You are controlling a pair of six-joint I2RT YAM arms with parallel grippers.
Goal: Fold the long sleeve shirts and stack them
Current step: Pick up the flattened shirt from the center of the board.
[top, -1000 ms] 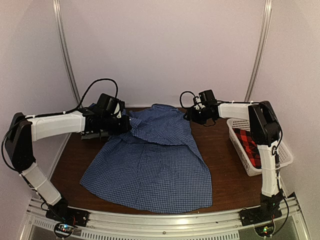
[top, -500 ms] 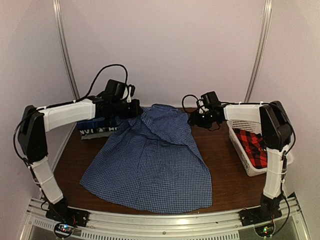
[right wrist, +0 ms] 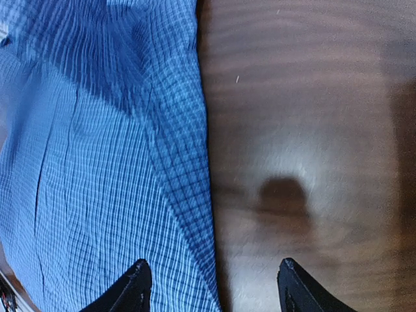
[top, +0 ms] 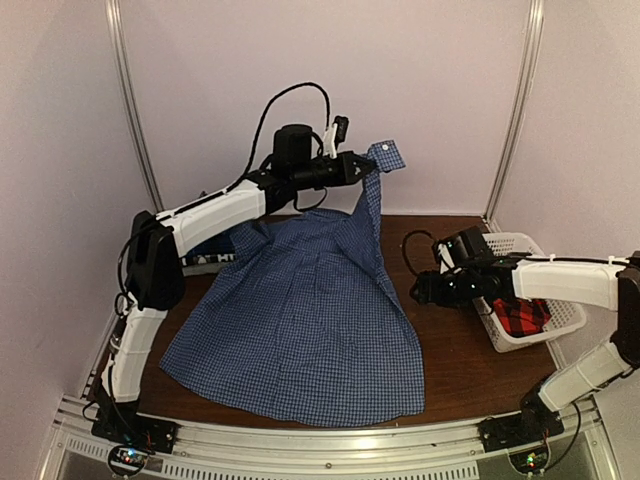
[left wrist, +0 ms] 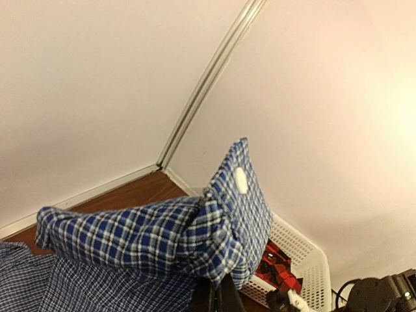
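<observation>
A blue-and-white fine-check long sleeve shirt [top: 300, 320] lies spread on the brown table [top: 450, 350]. My left gripper [top: 358, 168] is raised high at the back, shut on one sleeve near its cuff [top: 386, 155], and the sleeve hangs taut down to the shirt. In the left wrist view the cuff with a white button [left wrist: 240, 180] stands above the gripper [left wrist: 220, 289]. My right gripper [top: 425, 290] hovers low by the shirt's right edge, open and holding nothing. In its wrist view the gripper [right wrist: 211, 286] straddles that edge [right wrist: 195, 195]. A red-and-black plaid shirt [top: 518, 312] lies in the basket.
The white slatted basket [top: 560, 320] stands at the table's right edge, just right of my right gripper. A dark blue folded cloth [top: 200, 258] lies at the back left under my left arm. White walls close in the back and both sides.
My left gripper rose and swung right, lifting the sleeve into the air. My right arm drew back from the far centre toward the basket, and its jaws widened.
</observation>
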